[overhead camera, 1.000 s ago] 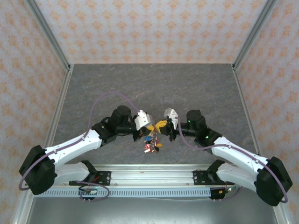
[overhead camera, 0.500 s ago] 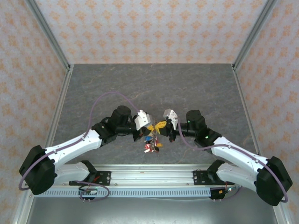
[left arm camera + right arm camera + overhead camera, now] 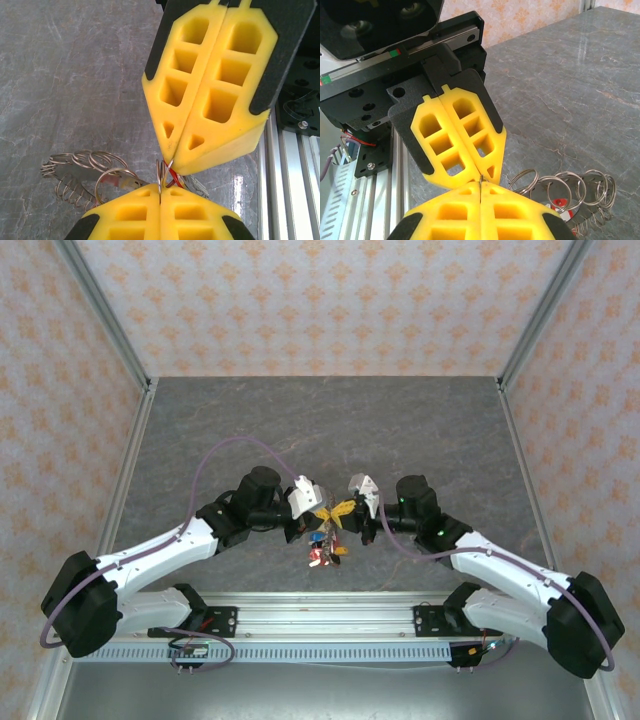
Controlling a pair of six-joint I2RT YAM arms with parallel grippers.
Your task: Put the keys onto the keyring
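Both arms are reaching inward from their bases and meeting nose to nose over the near middle of the grey table (image 3: 420,430). The left gripper (image 3: 322,512) and the right gripper (image 3: 347,509) are pointing at each other, tips almost touching. Each pair of yellow fingers is pressing together and pinching the thin wire of the keyring (image 3: 160,176) at its very tip (the wire is disappearing into both seams). The keys (image 3: 322,548), with red and blue tags, are hanging just under the meeting point, blurring from above into one small clump. A bunch of wire loops (image 3: 82,170) is showing beyond the fingers; whether it is resting on the table or dangling is hard to tell.
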